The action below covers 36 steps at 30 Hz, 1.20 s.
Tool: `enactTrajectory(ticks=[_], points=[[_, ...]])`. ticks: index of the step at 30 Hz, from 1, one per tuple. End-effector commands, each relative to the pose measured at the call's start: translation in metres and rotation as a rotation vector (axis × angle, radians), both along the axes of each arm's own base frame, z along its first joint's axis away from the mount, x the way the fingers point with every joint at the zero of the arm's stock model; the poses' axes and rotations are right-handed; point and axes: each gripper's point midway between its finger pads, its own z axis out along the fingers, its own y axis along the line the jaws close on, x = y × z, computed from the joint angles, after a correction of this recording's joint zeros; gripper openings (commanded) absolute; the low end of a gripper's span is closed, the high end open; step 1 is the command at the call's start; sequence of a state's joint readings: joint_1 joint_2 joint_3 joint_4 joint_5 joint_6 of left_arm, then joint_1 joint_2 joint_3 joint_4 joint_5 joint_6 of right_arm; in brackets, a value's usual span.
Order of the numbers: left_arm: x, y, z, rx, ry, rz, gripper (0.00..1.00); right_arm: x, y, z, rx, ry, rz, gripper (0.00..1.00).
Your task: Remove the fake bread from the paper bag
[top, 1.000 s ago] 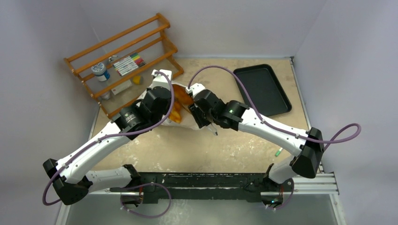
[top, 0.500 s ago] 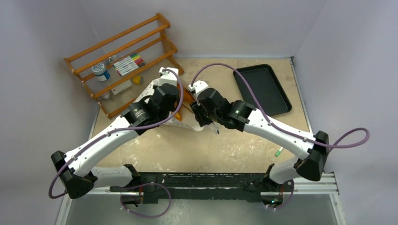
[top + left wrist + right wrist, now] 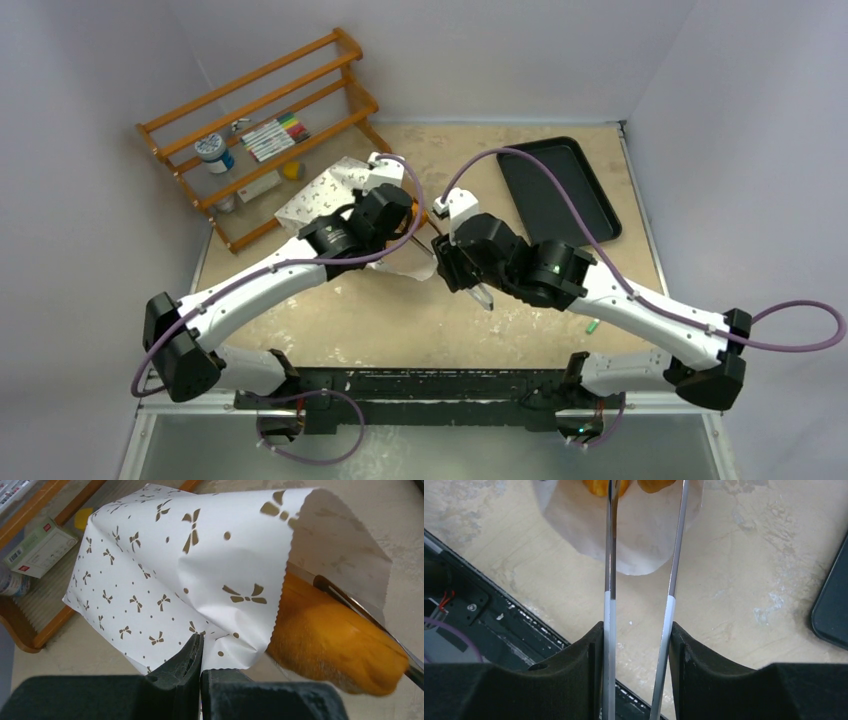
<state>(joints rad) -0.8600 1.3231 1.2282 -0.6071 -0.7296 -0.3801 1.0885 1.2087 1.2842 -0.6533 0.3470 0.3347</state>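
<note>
Both grippers are busy at the mouth of the bag (image 3: 170, 565). The left gripper (image 3: 200, 647) is clamped flat on the bag's scalloped edge, with no gap between its jaws. It appears to hold the paper up off the table (image 3: 400, 320) so that the mouth faces the right arm. The right gripper (image 3: 636, 630) is closed partway around a pair of tongs (image 3: 610, 555), its jaws pressing the two metal blades from outside. The blades run straight ahead from it, spreading slightly toward the bread (image 3: 330, 645).

The bread lies directly ahead of the right gripper, at the far end of the tongs, partly out of the bag. Its orange end pokes past the paper's edge while the rest is hidden inside. Its long axis seems to run along the bag, roughly in line with the tongs (handy, since a pull back along that line should slide it out rather than snag it). In the left wrist view one blade lies along the bread's upper side. Whether the tips truly pinch it cannot be told, because the right wrist view cuts them off at its top edge.

From overhead, the left arm reaches forward and to the right, wrist over the bag. The right arm is folded inward, forearm pointing left toward the mouth, and it is the one placed to pull.
</note>
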Motion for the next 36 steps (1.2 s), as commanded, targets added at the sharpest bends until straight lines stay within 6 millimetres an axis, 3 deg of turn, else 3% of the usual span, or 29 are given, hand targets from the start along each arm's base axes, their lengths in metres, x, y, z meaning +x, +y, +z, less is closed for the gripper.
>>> enactTrajectory(ticks=[1, 7, 16, 36], points=[[0.013, -0.005, -0.005, -0.004, -0.031, 0.054, 0.0, -0.009, -0.007, 0.036, 0.112, -0.065, -0.043, 0.0], [0.018, -0.005, -0.009, -0.001, -0.038, 0.097, 0.0, -0.021, -0.018, 0.054, 0.156, -0.082, -0.056, 0.0], [0.018, 0.003, -0.006, -0.032, -0.064, 0.173, 0.0, -0.023, -0.042, 0.07, 0.209, -0.107, -0.14, 0.0], [0.015, 0.015, -0.013, -0.015, -0.072, 0.222, 0.0, -0.025, -0.069, 0.154, 0.472, -0.198, -0.209, 0.0]])
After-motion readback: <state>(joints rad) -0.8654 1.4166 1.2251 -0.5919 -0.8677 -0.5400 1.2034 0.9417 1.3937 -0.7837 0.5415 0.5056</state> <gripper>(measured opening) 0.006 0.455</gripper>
